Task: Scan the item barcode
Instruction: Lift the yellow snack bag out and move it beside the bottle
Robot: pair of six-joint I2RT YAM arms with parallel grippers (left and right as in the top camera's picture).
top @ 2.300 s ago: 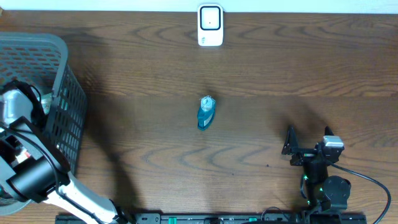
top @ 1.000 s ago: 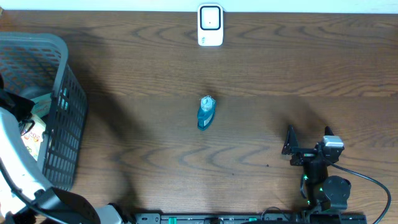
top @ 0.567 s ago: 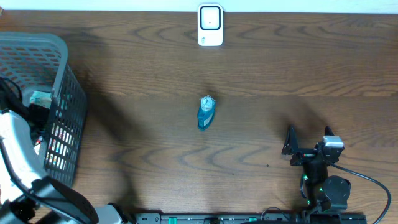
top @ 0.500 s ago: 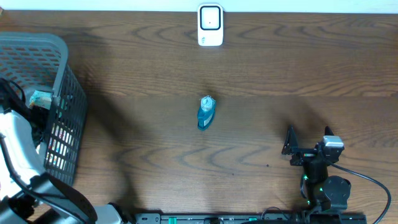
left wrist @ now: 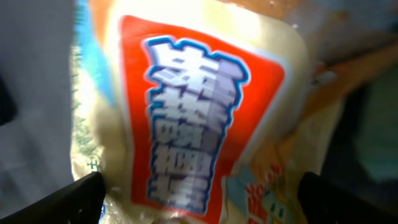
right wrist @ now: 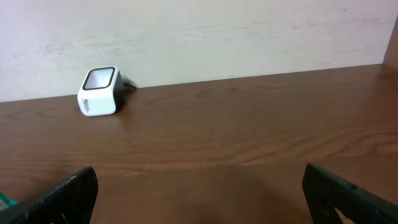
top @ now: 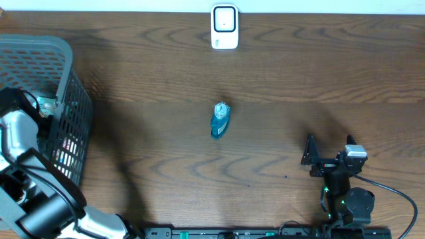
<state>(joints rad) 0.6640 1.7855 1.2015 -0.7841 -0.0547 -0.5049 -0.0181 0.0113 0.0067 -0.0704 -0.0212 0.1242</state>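
Observation:
A snack packet, cream with a red label and blue-white characters, fills the left wrist view. My left gripper is open just above it, with its dark fingertips spread to either side of the packet. From overhead, the left arm reaches into the grey basket. A small blue bottle lies on the table's middle. The white scanner stands at the far edge and also shows as scanner. My right gripper rests open at the front right, nothing between its fingers.
The basket takes up the left end of the wooden table and holds several packets, among them a teal one. The right arm's base and its cable sit at the front right edge. A pale wall runs behind the scanner.
My left gripper has gone from half open to wide open, and the left arm has shifted inside the basket. The right arm, bottle and scanner have not moved.

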